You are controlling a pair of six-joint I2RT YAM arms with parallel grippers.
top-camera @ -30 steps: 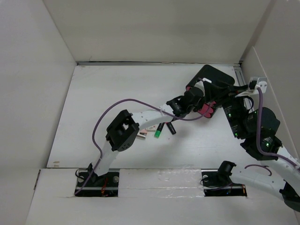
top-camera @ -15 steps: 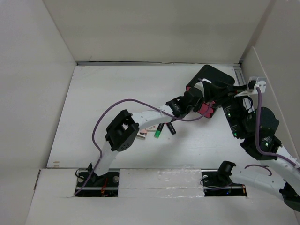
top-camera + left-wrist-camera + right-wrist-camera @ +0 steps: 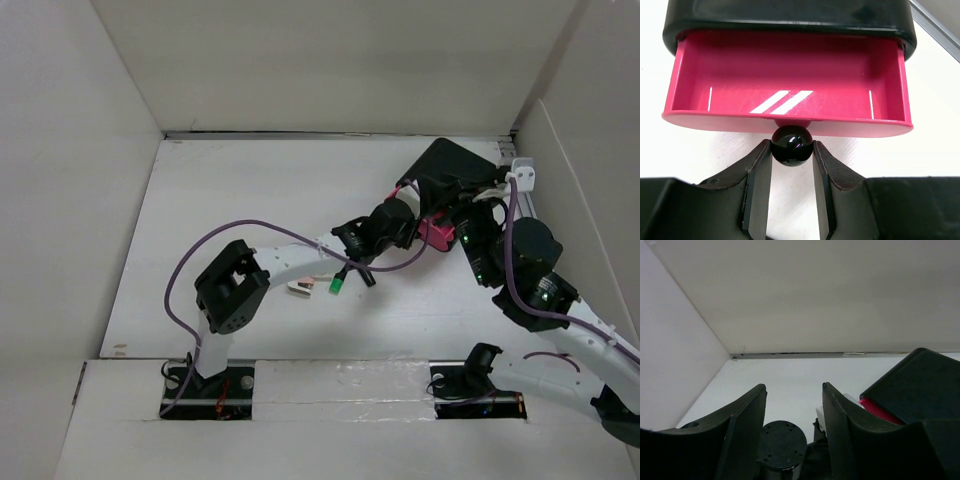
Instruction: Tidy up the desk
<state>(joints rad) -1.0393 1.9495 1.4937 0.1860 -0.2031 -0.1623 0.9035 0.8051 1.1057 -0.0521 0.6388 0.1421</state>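
Note:
The white desk [image 3: 230,200] holds a small black box [image 3: 455,168] with pink drawers at the back right. My left gripper [image 3: 408,222] is shut on the black round knob [image 3: 791,145] of one pink drawer [image 3: 790,95]. That drawer stands pulled out and is empty inside. The drawer also shows in the top view [image 3: 432,235]. My right gripper [image 3: 794,387] is open and empty. It hovers beside the box [image 3: 920,375], in the top view [image 3: 465,212] just right of the drawer, above my left wrist.
A green-capped marker [image 3: 337,286], a black marker [image 3: 362,272] and a small pink-and-white item [image 3: 302,288] lie on the desk under my left forearm. White panel walls [image 3: 330,60] border the desk. My left arm's purple cable [image 3: 210,255] loops over the desk's left half.
My left arm has drawn back toward the near left with the knob in its grip, sliding the pink drawer further out. My right arm has moved left, closer to the box.

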